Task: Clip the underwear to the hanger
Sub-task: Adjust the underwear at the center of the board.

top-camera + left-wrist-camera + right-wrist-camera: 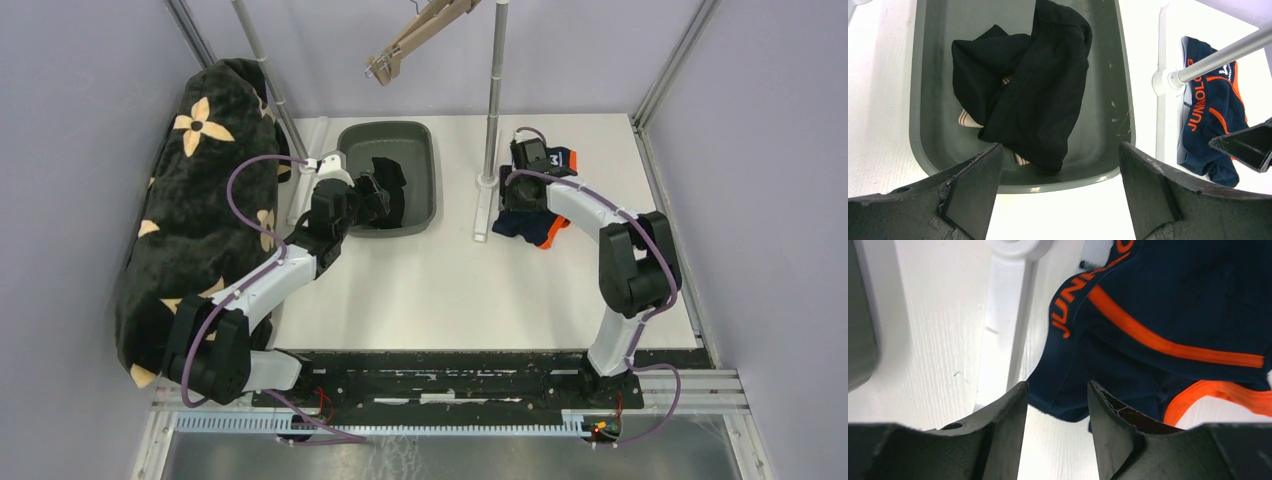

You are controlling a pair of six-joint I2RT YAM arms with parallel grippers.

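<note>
A navy underwear point(528, 222) with orange trim and orange lettering lies crumpled on the white table by the right pole's base, also seen in the left wrist view point(1210, 115). My right gripper point(518, 200) hovers over it, open partway; the cloth's near edge point(1128, 365) sits just beyond the fingertips point(1057, 387), nothing between them. Black underwear point(388, 190) lies heaped in the grey bin point(420, 135). My left gripper point(1060, 146) stands wide open above the bin's near rim point(1058, 186), short of the black cloth point(1033, 95). The wooden hanger point(415, 35) hangs at the top.
A metal pole point(495, 90) rises from a white base point(488, 182) between bin and navy underwear. A second pole point(262, 65) stands left of the bin. A black blanket with tan flowers point(190, 220) is draped along the left side.
</note>
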